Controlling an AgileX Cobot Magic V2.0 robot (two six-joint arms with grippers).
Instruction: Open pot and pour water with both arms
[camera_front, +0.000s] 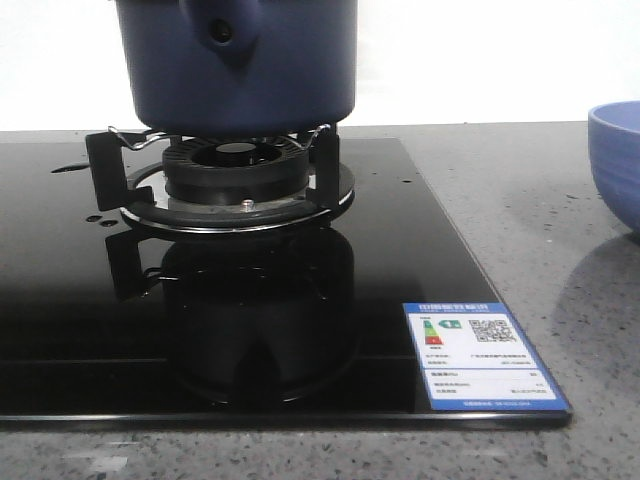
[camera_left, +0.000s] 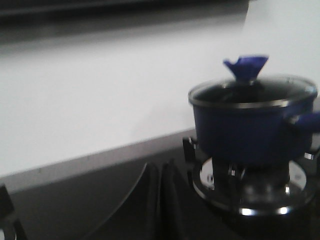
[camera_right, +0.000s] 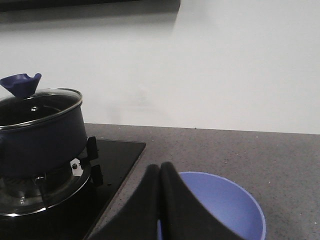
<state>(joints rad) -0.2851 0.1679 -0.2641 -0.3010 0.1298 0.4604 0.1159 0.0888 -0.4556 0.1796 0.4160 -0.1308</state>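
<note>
I see the pot (camera_front: 237, 65) lidded on the burner (camera_front: 238, 170); both grippers, left (camera_left: 160, 200) (blurry, apparently) and right (camera_right: 160, 202), pressed closed, holding nothing.

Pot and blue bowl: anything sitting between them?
Nothing. In the right wrist view only black cooktop glass and bare grey counter separate the pot from the blue bowl. The front view agrees.

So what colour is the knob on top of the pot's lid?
The knob is blue, on a glass lid. It shows best in the right wrist view.
</note>
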